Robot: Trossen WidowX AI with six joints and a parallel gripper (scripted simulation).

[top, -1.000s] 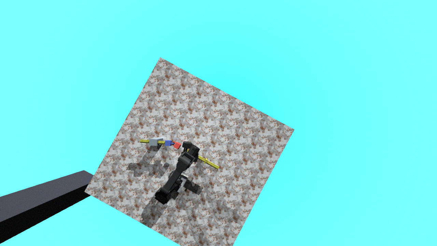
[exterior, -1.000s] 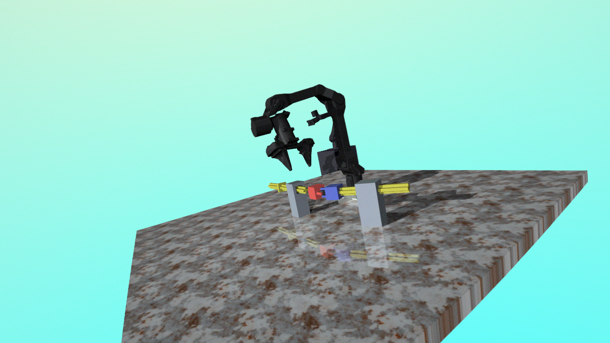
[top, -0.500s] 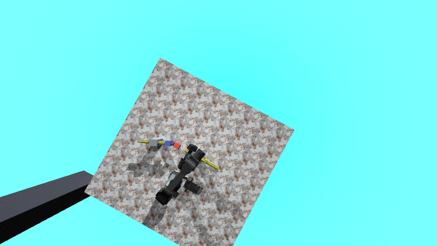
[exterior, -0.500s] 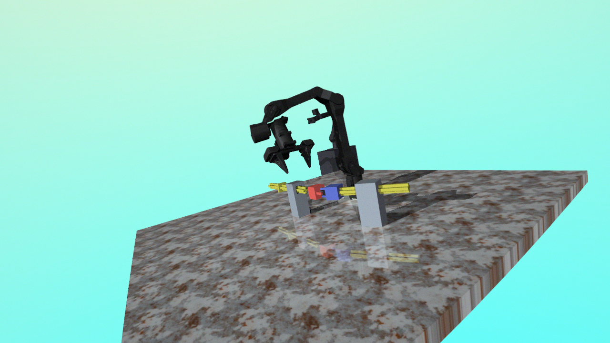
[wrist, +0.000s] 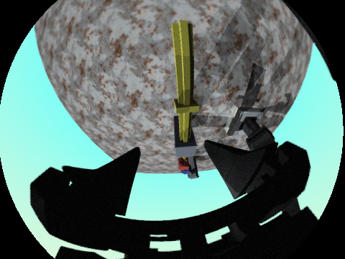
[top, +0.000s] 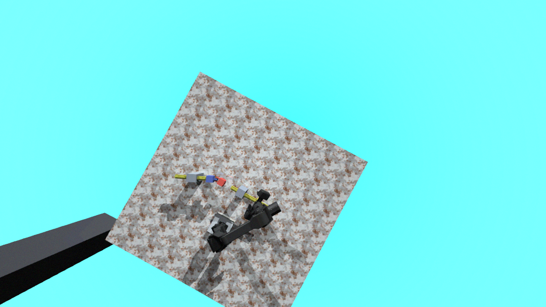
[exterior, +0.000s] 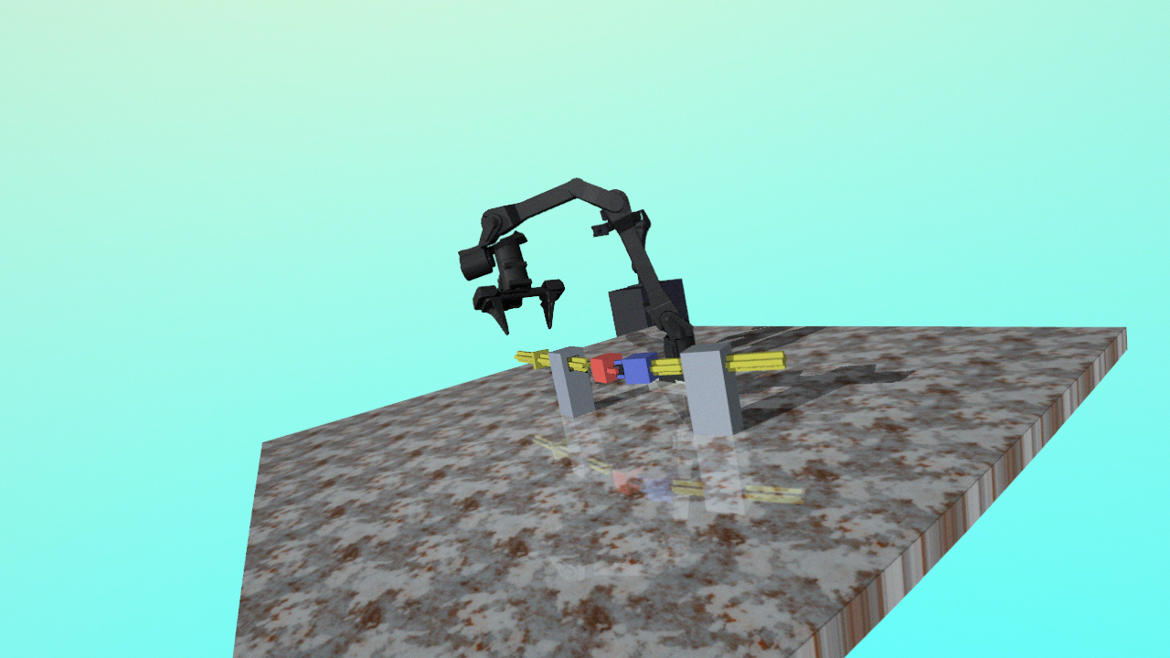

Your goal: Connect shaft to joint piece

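The red joint piece [top: 221,181] [exterior: 605,367] [wrist: 183,164] hangs on the blue hinge part [top: 210,178] [exterior: 638,368] at the end of the fixed yellow shaft [top: 180,176] [exterior: 755,360]. It is turned toward the second shaft and looks roughly in line with it. The second yellow shaft [top: 250,197] [wrist: 183,72] passes through its grey block [top: 240,192] [exterior: 572,388] [wrist: 185,150]. Its near end stands a gap away from the red piece. Its collar [exterior: 537,359] [wrist: 186,106] is on the outer side of that block. My gripper [exterior: 528,330] [wrist: 172,147] is open and empty, above the outer part of the second shaft.
The fixed shaft's grey block [top: 192,177] [exterior: 709,397] stands on the speckled table [top: 267,133] [exterior: 409,524]. The arm's base is beside the second block. A long dark beam [top: 57,244] lies beyond one table edge.
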